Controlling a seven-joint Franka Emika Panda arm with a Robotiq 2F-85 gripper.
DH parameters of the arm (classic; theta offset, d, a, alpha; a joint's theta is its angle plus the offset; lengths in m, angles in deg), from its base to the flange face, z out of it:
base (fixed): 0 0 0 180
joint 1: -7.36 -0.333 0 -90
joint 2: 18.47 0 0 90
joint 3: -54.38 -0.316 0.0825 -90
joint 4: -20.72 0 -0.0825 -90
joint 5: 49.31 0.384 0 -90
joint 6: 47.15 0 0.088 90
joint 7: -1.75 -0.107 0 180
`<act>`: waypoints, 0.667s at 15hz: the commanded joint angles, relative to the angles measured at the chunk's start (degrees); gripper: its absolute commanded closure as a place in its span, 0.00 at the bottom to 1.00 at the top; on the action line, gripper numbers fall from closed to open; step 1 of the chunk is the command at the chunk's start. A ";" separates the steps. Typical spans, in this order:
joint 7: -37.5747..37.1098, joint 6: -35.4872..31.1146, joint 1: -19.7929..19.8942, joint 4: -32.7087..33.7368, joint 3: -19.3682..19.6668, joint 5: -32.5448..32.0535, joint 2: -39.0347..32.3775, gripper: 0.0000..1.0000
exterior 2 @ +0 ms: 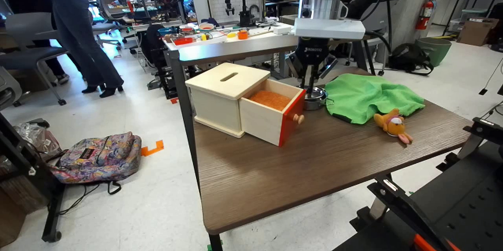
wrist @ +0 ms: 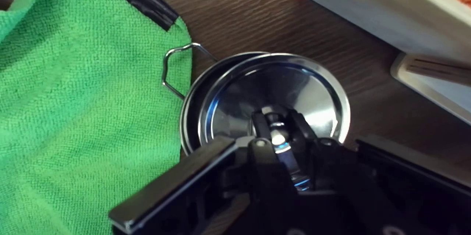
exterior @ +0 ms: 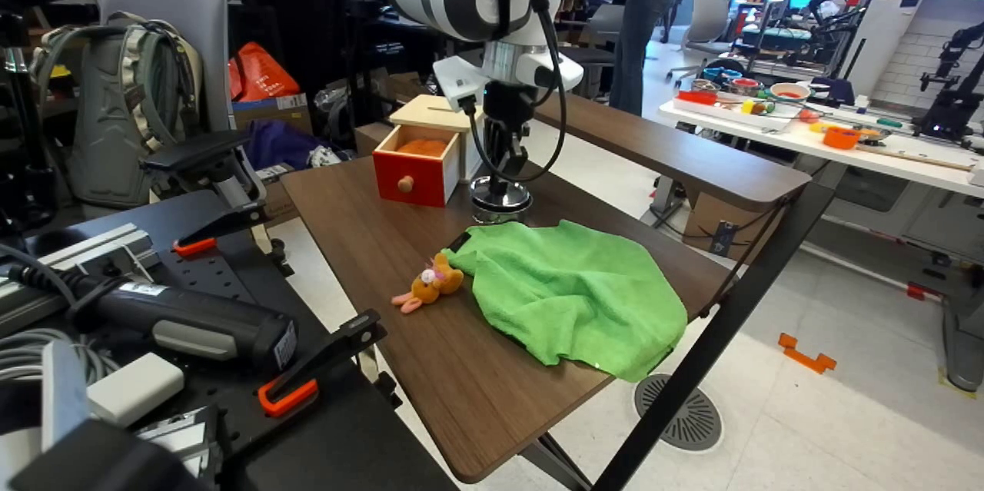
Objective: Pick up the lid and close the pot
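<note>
The gripper [wrist: 281,123] looks clamped on the knob [wrist: 278,135] of the lid [wrist: 272,80], the surest hold for what should be light, slippery metal. In the wrist view the lid overhangs the pot [wrist: 189,121] toward three o'clock.

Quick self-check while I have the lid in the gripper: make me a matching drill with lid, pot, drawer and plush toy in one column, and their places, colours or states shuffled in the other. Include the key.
1. lid
2. pot
3. drawer
4. plush toy

A. red-fronted, pulled open
B. held in the gripper, over the pot
C. orange, with pink ears
D. wire handle sticking out toward the green cloth

Pairs: 1-B; 2-D; 3-A; 4-C
</note>
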 commanded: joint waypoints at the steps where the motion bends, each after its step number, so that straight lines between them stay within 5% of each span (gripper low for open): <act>1: -0.29 1.16 -1.02 -2.00 1.74 -0.89 2.22 0.95; 10: -0.27 1.29 -1.06 -1.91 2.77 -1.05 1.79 0.95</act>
